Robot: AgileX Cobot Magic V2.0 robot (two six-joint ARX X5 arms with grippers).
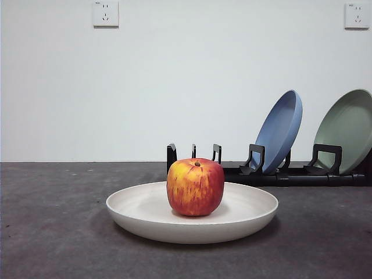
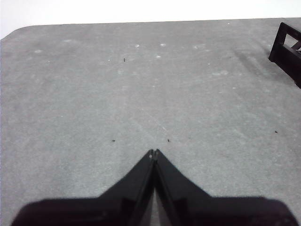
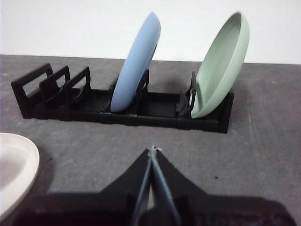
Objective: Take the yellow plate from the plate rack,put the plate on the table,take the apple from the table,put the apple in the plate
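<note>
The cream yellow plate lies flat on the dark grey table in the front view, and the red apple stands upright in its middle. An edge of the plate also shows in the right wrist view. The black plate rack stands behind it to the right; it shows fully in the right wrist view and as a corner in the left wrist view. My left gripper is shut and empty over bare table. My right gripper is shut and empty, in front of the rack.
A blue plate and a pale green plate lean in the rack's slots; both show in the right wrist view, blue and green. Two wall sockets sit on the white wall behind.
</note>
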